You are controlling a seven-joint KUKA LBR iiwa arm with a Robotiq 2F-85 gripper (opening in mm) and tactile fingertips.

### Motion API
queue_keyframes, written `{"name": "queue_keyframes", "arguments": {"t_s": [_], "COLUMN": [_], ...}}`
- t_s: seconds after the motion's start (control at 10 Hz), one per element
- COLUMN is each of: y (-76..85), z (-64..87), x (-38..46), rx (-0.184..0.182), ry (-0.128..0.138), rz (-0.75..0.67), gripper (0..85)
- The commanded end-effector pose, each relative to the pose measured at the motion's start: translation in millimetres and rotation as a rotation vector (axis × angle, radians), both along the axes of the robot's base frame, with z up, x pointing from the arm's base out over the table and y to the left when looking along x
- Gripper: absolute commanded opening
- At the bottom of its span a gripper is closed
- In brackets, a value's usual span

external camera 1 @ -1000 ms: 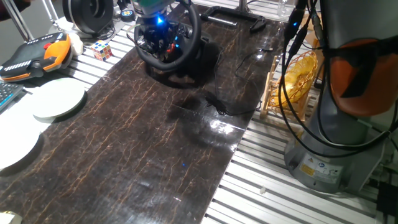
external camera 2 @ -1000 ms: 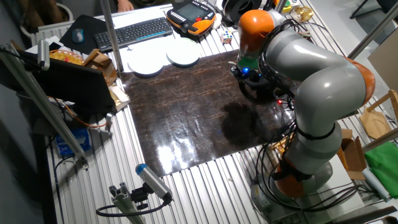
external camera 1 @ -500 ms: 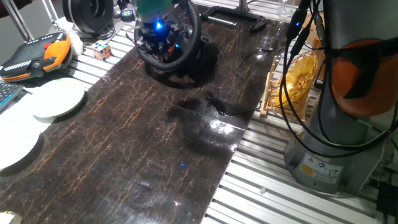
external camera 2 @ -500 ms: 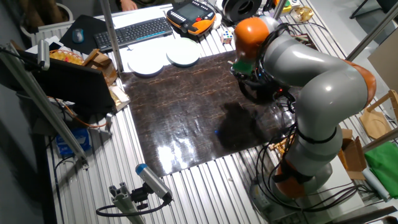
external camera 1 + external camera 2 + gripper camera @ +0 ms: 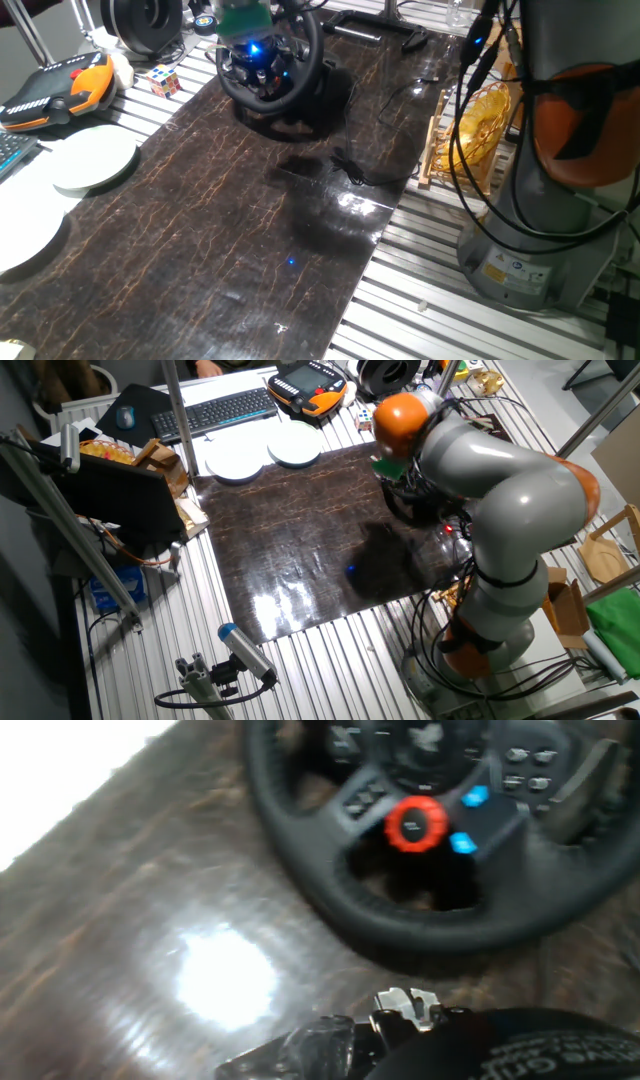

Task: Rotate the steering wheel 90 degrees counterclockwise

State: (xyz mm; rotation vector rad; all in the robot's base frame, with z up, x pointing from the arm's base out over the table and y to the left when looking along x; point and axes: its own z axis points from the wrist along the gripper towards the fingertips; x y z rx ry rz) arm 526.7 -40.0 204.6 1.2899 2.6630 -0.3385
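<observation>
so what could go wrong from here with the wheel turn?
1. In the hand view the gripper sits off the steering wheel rim with no visible grip, so a turn now may slip or just brush it.
2. A loose black cable lies on the mat just in front of the wheel base; a low arm sweep could snag it.

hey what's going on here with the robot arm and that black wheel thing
A grey and orange robot arm is reaching over a black gaming steering wheel with a red hub knob and blue-lit buttons, which sits at the far end of a dark marble-patterned table top. In the hand view the wheel's rim lies just ahead of the camera. The gripper fingers show clear of it, so the gripper is not holding it.
</observation>
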Motion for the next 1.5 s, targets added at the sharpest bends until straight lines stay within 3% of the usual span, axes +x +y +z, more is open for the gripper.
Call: {"name": "queue_keyframes", "arguments": {"t_s": [0.0, 0.1, 0.3, 0.8, 1.0, 1.4], "y": [-5.3, -12.5, -27.3, -48.1, -47.9, -48.4], "z": [0.3, 3.8, 12.8, 19.1, 18.3, 18.4], "x": [-2.1, -4.1, -7.7, -16.7, -16.4, -16.6], "rx": [-0.012, -0.029, -0.024, -0.069, -0.085, -0.079], "ry": [0.004, 0.003, 0.016, 0.013, 0.006, 0.004], "rz": [-0.471, -0.534, -0.622, -0.758, -0.78, -0.775], "gripper": [0.7, 0.7, 0.7, 0.7, 0.7, 0.7]}}
